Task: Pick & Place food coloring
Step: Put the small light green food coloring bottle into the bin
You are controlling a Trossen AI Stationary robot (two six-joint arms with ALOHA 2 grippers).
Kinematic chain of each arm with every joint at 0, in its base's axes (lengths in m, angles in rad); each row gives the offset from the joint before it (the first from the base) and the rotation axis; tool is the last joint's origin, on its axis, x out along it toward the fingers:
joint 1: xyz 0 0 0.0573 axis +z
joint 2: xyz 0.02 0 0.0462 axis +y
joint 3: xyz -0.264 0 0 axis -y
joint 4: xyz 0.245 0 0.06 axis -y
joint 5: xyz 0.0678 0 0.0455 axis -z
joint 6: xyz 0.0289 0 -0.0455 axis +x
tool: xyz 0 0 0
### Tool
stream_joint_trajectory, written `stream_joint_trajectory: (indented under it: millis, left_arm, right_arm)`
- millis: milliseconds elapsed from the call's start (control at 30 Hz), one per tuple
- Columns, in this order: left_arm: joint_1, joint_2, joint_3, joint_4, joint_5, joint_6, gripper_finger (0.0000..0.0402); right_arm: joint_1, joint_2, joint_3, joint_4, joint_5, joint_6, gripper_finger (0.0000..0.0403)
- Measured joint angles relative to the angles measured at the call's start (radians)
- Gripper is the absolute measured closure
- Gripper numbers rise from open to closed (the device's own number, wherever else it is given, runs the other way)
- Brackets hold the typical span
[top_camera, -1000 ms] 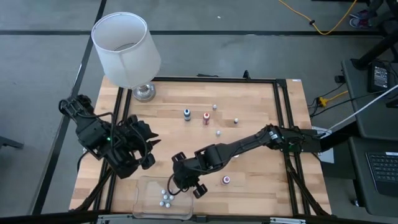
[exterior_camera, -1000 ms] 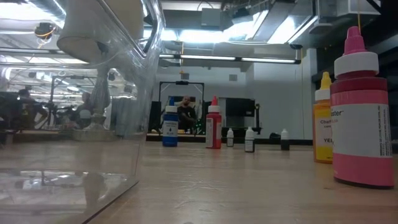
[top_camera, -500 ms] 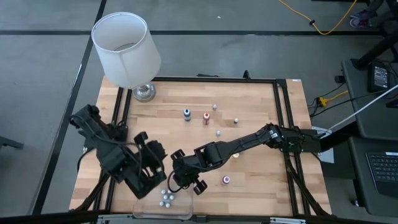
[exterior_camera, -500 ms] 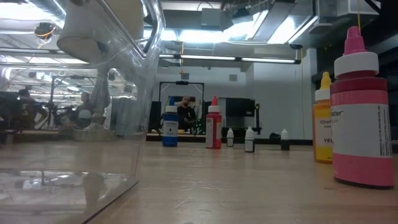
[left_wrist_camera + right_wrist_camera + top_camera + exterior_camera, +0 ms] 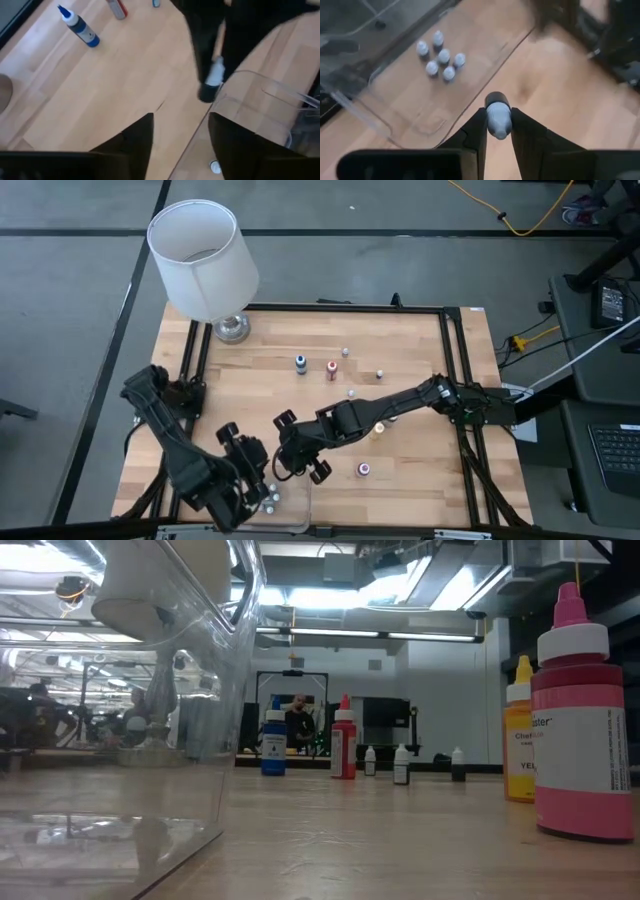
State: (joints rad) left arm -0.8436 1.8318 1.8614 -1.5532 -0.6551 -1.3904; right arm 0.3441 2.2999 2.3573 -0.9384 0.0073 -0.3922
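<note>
Grey concrete floor surrounds the wooden table. Yellow cable trails across the floor; a desk with a laptop stands alongside. Long ceiling lights glow overhead (reflections glare). A person sits far back.

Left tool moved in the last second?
Yes. In the high view the left tool has swung away from the lamp toward the table's near edge, now over the clear tray.
</note>
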Motion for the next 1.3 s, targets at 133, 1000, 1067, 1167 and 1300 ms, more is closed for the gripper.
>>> stream_joint_trajectory:
  millis: [133, 1000, 1067, 1167, 1300]
  left_arm:
    - [0.014, 0.045, 0.0, 0.031, 0.0, -0.003, 0.0173]
    - [0.037, 0.107, -0.088, 0.153, -0.078, -0.101, 0.0165]
    - [0.037, 0.107, -0.105, 0.169, -0.092, -0.111, 0.017]
    - [0.04, 0.107, -0.108, 0.172, -0.108, -0.125, 0.0179]
    - [0.046, 0.107, -0.108, 0.174, -0.105, -0.125, 0.0198]
  right_arm:
    - [-0.002, -0.005, 0.0, 0.004, 0.002, -0.004, 0.0323]
    - [-0.001, -0.007, -0.002, 0.013, -0.002, -0.01, 0.0322]
    - [-0.001, -0.007, -0.002, 0.014, -0.002, -0.01, 0.0322]
    - [-0.001, -0.007, -0.001, 0.013, -0.002, -0.01, 0.0322]
    - [-0.002, -0.007, -0.001, 0.009, -0.001, -0.009, 0.0322]
